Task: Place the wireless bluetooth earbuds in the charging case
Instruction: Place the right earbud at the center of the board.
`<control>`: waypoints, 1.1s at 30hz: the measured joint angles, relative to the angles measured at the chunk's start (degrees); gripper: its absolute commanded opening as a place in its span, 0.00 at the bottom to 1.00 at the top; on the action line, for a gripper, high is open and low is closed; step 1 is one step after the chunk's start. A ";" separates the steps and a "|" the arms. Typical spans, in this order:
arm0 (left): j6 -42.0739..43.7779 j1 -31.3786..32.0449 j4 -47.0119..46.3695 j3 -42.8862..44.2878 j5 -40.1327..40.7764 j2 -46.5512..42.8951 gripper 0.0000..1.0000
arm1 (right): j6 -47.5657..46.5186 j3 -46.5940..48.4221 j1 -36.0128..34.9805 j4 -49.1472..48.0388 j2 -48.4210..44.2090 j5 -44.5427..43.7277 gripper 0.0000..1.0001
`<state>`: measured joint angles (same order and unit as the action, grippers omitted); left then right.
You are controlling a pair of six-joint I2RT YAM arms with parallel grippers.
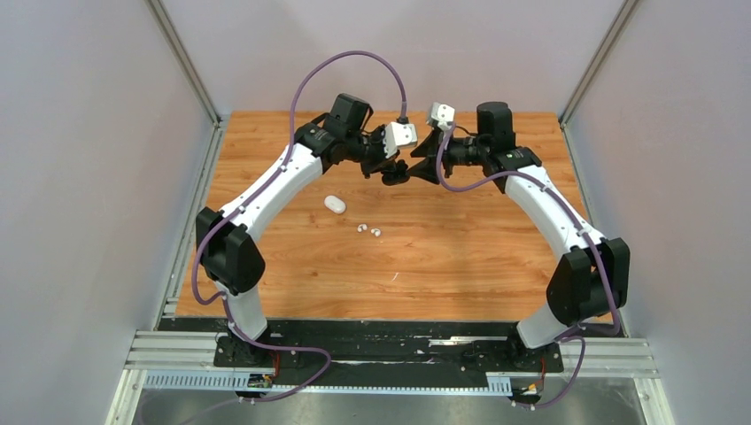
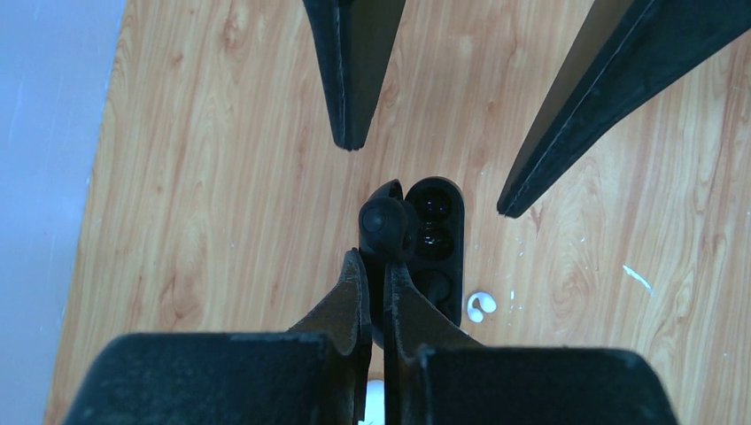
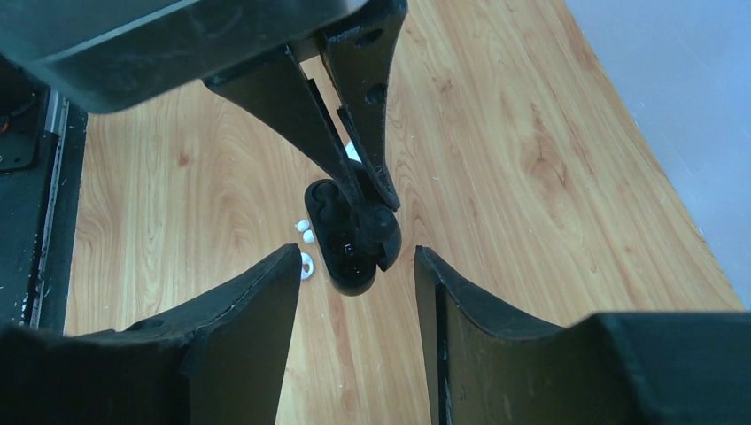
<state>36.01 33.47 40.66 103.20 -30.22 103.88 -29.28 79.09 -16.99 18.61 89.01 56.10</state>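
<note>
My left gripper (image 2: 372, 261) is shut on the open black charging case (image 2: 436, 237), pinching it by the lid side (image 2: 383, 223) and holding it above the table. Dark glossy shapes sit in its cavities; I cannot tell whether they are black earbuds. My right gripper (image 3: 354, 254) is open, with its fingers either side of the case's (image 3: 341, 252) free end and not touching it. In the top view the two grippers meet tip to tip at the far middle, left (image 1: 396, 173) and right (image 1: 423, 168). Two white earbuds (image 1: 361, 227) (image 1: 375, 232) lie on the table, also seen from the right wrist (image 3: 304, 230).
A closed white oval case (image 1: 335, 204) lies on the wooden table (image 1: 460, 266), left of the white buds. Grey walls and metal rails (image 1: 188, 71) bound the table on the left, right and back. A white bud (image 2: 479, 305) lies below the held case.
</note>
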 measured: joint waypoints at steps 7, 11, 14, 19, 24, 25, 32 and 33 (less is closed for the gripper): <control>0.42 -0.11 -0.02 -0.02 -0.44 -0.15 0.00 | -0.83 2.01 -0.90 -0.11 2.43 1.14 0.51; 0.42 -0.11 -0.02 -0.02 -0.63 -0.15 0.00 | -0.85 2.84 -1.25 -0.20 3.82 1.53 0.48; 0.44 -0.11 -0.02 -0.02 -0.74 -0.15 0.00 | -0.85 3.28 -1.40 -0.24 4.83 1.57 0.45; 0.52 -0.13 0.00 -0.02 -0.79 -0.15 0.00 | -0.87 3.96 -1.60 -0.26 6.14 1.60 0.35; 0.52 -0.13 0.00 -0.02 -0.83 -0.15 0.00 | -0.83 4.28 -1.64 -0.28 6.64 2.03 0.20; 0.52 -0.13 0.00 -0.02 -0.81 -0.15 0.00 | -0.79 4.44 -1.62 -0.26 6.67 2.19 0.19; 0.57 -0.13 0.17 -0.02 -0.81 -0.15 0.00 | 0.42 6.32 -1.57 -0.26 6.80 2.97 0.08; 0.57 -0.13 0.28 -0.02 -0.79 -0.15 0.00 | 0.87 6.75 -1.33 -0.31 6.80 2.99 0.08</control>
<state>36.58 33.34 40.95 103.18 -31.00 103.72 -28.40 85.84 -18.33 18.31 95.81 59.09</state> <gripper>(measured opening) 0.029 0.169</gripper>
